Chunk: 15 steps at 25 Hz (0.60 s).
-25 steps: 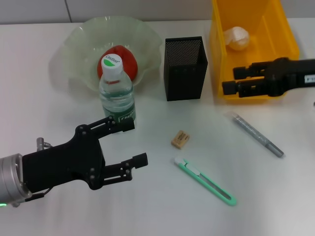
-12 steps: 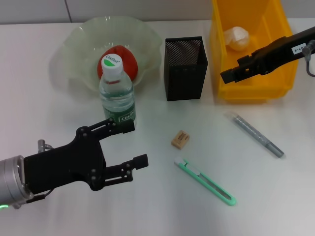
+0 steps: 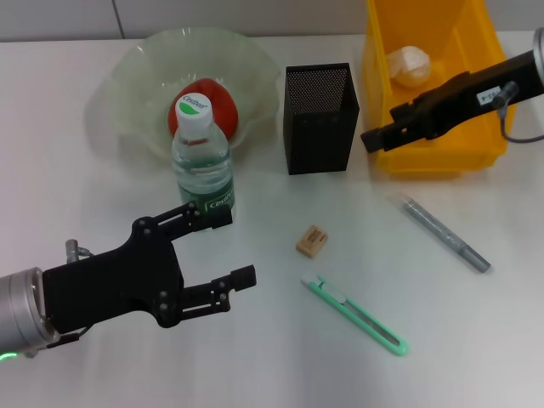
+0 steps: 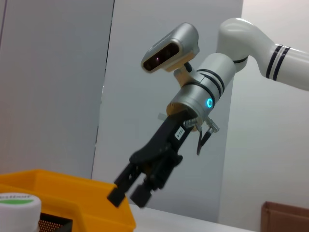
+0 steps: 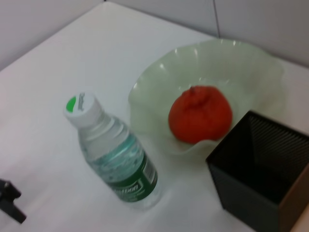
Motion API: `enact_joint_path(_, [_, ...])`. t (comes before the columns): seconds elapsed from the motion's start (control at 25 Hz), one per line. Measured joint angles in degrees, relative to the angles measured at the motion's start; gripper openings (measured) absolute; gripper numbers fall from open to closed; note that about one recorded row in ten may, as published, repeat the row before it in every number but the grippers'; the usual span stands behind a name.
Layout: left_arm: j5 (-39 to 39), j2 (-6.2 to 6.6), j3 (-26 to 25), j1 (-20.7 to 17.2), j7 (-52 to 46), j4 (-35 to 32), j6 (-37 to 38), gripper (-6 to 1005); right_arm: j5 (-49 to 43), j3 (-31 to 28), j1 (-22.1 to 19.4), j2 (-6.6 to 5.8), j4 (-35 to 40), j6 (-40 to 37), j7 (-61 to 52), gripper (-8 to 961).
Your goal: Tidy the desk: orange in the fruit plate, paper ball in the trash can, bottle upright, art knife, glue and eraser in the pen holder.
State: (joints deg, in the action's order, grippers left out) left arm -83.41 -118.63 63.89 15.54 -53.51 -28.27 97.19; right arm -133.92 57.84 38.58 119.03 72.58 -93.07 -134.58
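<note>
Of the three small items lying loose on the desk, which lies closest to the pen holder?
The eraser, the tan block just in front of the black mesh pen holder. The green art knife and grey glue pen lie farther away.

Black skeletal left hand (image 3: 223, 247) with screws, silver wrist, white striped right arm, black right hand (image 3: 374, 138)

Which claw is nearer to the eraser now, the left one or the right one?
Left. The left claw hovers just beside the eraser, on its left; the right claw hangs farther away, at the yellow bin.

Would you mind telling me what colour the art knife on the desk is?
The art knife is mint green with a white slider, clearest in the head view.
</note>
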Motion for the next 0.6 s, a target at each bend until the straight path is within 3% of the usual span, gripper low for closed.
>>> enact_joint_path(0.6, [0.09,-0.02,0.10,0.37,0.31,0.06,-0.27,795,-2.78,4.93,2.06,-0.02,-3.29,1.82,-2.36,734])
